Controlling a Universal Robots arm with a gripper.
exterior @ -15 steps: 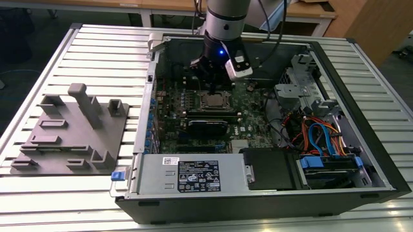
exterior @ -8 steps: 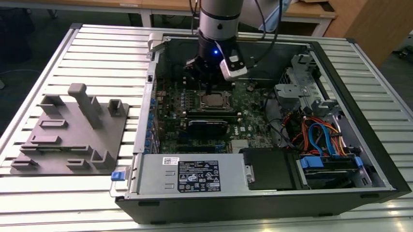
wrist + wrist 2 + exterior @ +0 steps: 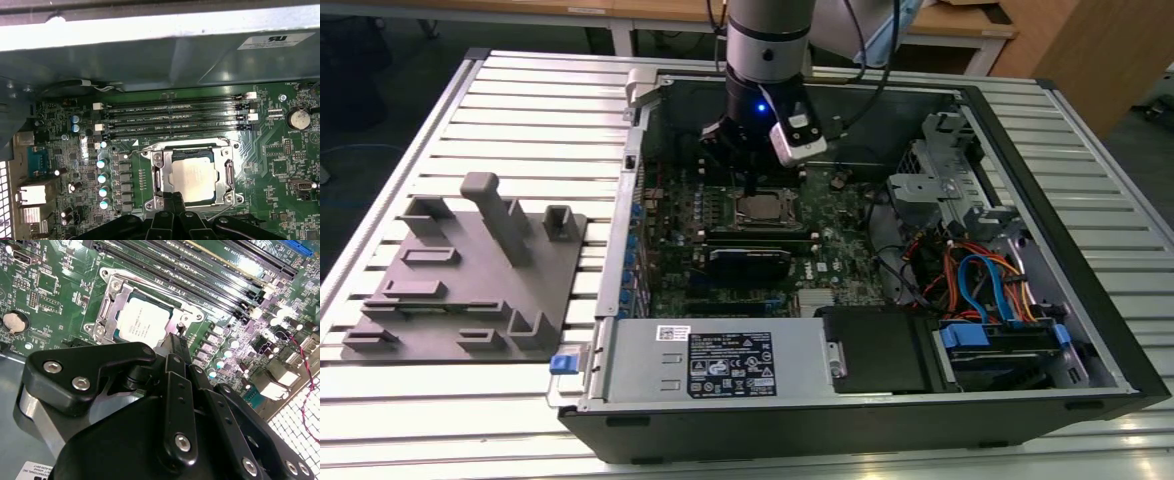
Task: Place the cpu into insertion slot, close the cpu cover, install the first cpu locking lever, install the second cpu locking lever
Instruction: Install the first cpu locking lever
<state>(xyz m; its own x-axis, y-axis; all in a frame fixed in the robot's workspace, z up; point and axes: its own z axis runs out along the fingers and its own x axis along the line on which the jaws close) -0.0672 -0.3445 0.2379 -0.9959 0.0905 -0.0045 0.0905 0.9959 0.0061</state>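
My pincer (image 3: pixel 176 340) hides the nearest edge of the cpu cover (image 3: pixel 114 300), so I cannot tell whether it is latched. Beyond the pincer, the memory slots (image 3: pixel 190 277) run off-frame.

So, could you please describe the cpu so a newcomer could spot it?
Inside the open computer case, find the green motherboard. Beside its long black memory slots sits the cpu: a pale silver square framed by the cpu cover, among dark components.
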